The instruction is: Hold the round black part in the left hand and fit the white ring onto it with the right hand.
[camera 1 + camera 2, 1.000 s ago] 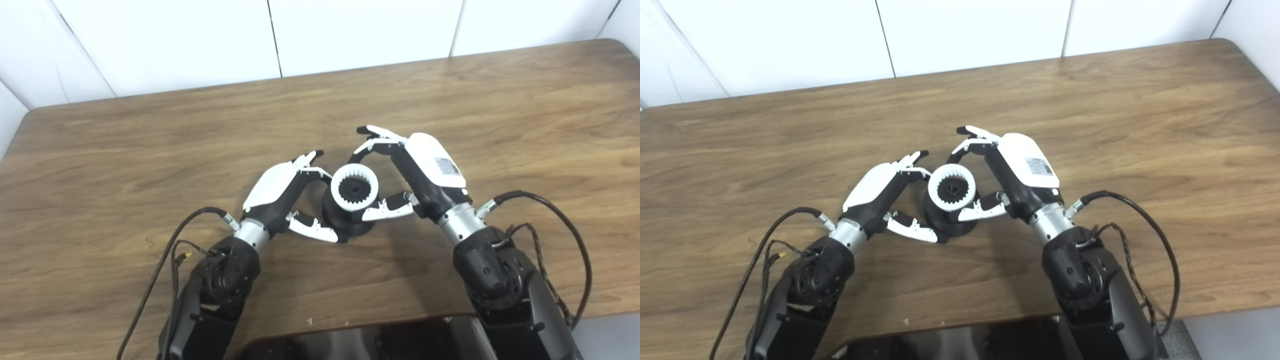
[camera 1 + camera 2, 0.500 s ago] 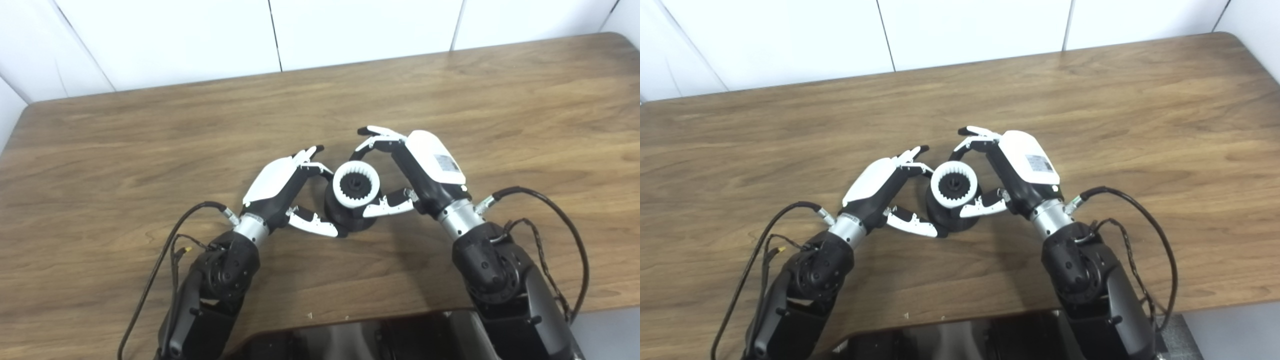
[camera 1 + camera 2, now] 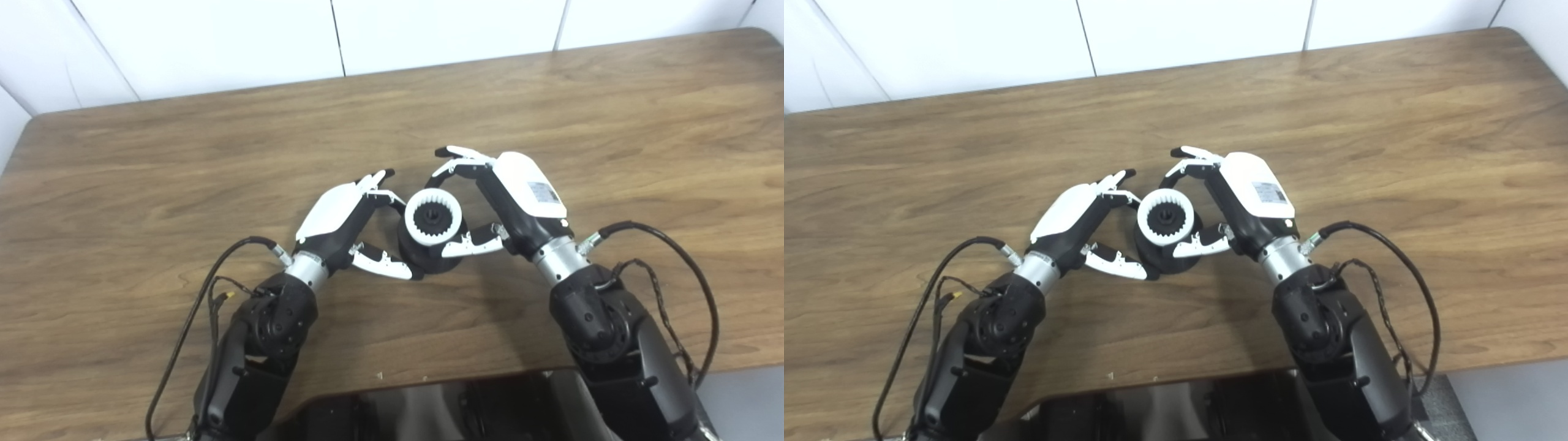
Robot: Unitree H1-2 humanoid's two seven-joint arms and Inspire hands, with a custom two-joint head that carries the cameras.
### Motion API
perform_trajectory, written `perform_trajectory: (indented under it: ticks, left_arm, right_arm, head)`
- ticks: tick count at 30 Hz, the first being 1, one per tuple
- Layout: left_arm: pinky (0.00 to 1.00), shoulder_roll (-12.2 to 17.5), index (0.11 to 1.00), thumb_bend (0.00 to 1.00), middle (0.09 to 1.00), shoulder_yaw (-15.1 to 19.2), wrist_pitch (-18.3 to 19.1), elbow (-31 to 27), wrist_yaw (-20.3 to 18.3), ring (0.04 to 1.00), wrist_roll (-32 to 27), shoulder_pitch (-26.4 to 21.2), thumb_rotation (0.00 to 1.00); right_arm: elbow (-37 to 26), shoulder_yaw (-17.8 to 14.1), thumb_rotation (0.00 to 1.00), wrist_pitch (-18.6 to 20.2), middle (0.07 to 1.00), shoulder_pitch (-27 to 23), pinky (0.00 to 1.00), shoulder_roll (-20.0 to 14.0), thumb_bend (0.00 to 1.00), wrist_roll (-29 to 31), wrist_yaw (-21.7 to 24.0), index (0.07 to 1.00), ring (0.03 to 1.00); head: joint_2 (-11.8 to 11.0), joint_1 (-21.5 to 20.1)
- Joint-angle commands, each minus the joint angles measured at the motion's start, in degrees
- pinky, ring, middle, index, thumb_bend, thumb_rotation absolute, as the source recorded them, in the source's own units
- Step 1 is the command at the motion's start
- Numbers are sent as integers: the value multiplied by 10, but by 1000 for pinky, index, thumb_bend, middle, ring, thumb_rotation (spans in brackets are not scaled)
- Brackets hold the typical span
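Black and round, the part (image 3: 429, 257) stood on the wooden bench (image 3: 184, 153), a little nearer the front edge than the middle, with the white ring (image 3: 435, 217) seated on its top. The ring's inner edge was toothed, and a dark hub was seen through its opening.

The part was flanked by both hands. The left robot hand (image 3: 343, 226) was placed just to the left of it, its fingers (image 3: 383, 195) curved over toward the far left side of the ring and its thumb (image 3: 383, 266) laid along the near left side of the part's base. The part appeared to be gripped between thumb and fingers, though contact at the fingertips could not be made out with certainty.

The right robot hand (image 3: 502, 202) was placed just to the right. Its thumb (image 3: 468, 245) was set against the near right edge of the ring, while a fingertip was reached down to the ring's far edge, opposite the thumb. The ring was thus held between this hand's thumb and finger.

Cables (image 3: 667, 245) were looped from both wrists across the bench. White wall panels (image 3: 429, 30) were seen behind the bench, and a dark glossy surface (image 3: 429, 410) lay at the bottom edge between the arms.
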Motion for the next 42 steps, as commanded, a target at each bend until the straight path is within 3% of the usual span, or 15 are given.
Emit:
perform_trajectory:
  ticks: [1,14,17,25,35,42]
  left_arm:
    - [1000,-2,602,913,1000,6,-5,-31,8,1000,-3,-23,325]
    - [1000,-1,601,915,1000,5,-5,-33,6,1000,-2,-23,335]
    - [1000,-1,602,916,1000,6,-5,-32,7,1000,-3,-23,332]
    - [1000,-2,601,917,1000,7,-4,-34,5,1000,-4,-23,334]
    - [1000,-1,602,916,1000,8,-6,-34,6,1000,-3,-24,330]
    - [1000,-3,598,918,1000,9,-5,-33,8,1000,-4,-23,307]
  right_arm:
    - [7,5,159,-15,851,1,794,-4,520,-4,-2,494,808]
    - [15,9,165,-1,866,1,801,-12,518,-18,14,496,823]
    - [10,12,354,10,880,-2,792,-17,766,-23,28,638,832]
    - [-6,17,559,44,923,-10,827,-27,971,-32,83,767,873]
    - [-10,18,524,48,933,-12,825,-29,1000,-35,92,805,882]
    - [-12,15,523,58,964,-18,837,-40,1000,-36,117,880,910]
  head:
    - [1,1]
    - [4,1]
    - [4,1]
    - [6,0]
    - [6,0]
    - [-1,-3]
